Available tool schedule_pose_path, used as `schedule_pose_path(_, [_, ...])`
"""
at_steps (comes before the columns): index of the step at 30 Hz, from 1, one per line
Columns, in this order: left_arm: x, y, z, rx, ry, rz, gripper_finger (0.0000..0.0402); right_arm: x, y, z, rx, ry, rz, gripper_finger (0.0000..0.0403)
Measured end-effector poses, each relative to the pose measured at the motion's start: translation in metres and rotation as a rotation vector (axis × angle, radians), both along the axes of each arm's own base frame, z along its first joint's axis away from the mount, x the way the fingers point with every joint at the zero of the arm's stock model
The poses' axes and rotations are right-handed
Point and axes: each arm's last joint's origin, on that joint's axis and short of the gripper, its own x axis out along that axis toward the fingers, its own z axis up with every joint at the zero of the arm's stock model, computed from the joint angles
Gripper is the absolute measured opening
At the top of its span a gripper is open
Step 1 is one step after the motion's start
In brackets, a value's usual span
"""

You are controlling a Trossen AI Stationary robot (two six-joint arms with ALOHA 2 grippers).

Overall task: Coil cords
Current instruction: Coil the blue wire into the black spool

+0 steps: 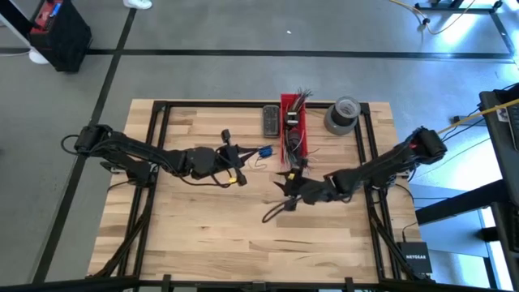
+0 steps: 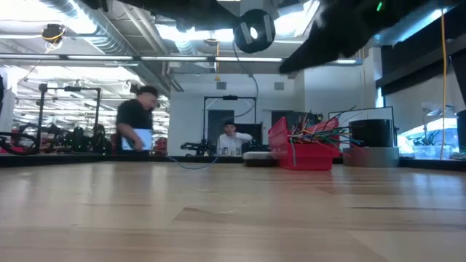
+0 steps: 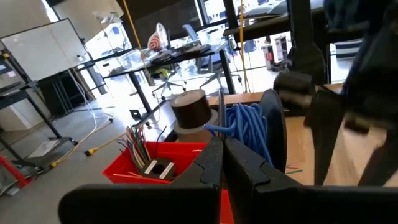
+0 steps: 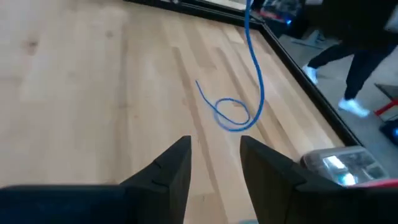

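A small black spool wound with blue cord (image 3: 249, 127) is up in the air at the tips of my left gripper (image 3: 222, 146), which is shut. In the high view the spool (image 1: 265, 152) is mid-table, just right of my left gripper (image 1: 239, 168). In the low view the spool (image 2: 253, 30) hangs high above the wood. A loose length of blue cord (image 4: 254, 74) drops from above, and its end lies on the table as a small loop (image 4: 233, 115). My right gripper (image 4: 214, 146) is open and empty just short of that loop. It also shows in the high view (image 1: 286, 191). My left gripper is shut at the near side of the spool, where a strand of blue cord (image 3: 214, 129) leaves the winding. The fingers hide the place of contact, so I cannot tell whether they have the strand or the spool's rim. The spool is lifted clear of the table.
A red bin (image 1: 293, 122) with short multicoloured wire ends stands at the far middle. A dark flat box (image 1: 270, 120) is on its left and a thick grey tape roll (image 1: 341, 114) on its right. Bare wood (image 1: 203, 235) fills the near half. People (image 2: 138, 120) are beyond the table.
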Motion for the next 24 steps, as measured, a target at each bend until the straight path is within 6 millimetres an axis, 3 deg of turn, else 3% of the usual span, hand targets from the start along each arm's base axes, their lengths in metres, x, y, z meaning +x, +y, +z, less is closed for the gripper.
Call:
schedule_pose_path(7, [0.0, 0.001, 0.0, 0.008, 0.005, 0.002, 0.0001, 0.015, -0.033, -0.044, -0.002, -0.113, -0.073, 0.0143])
schedule_pose_path(10, [0.0, 0.001, 0.0, 0.02, 0.012, 0.001, 0.0001, 0.021, -0.046, -0.055, 0.072, -0.126, 0.002, 0.0143])
schedule_pose_path(13, [0.0, 0.001, -0.001, 0.025, 0.017, 0.001, 0.0001, 0.028, -0.054, -0.059, 0.138, -0.169, 0.085, 0.0143])
schedule_pose_path(19, [0.0, 0.0, -0.001, 0.025, 0.017, 0.0, 0.0001, 0.034, -0.066, -0.068, 0.131, -0.191, 0.056, 0.0143])
schedule_pose_path(24, [0.0, 0.0, 0.0, 0.024, 0.012, 0.0, 0.0001, 0.035, -0.065, -0.067, 0.125, -0.214, 0.091, 0.0128])
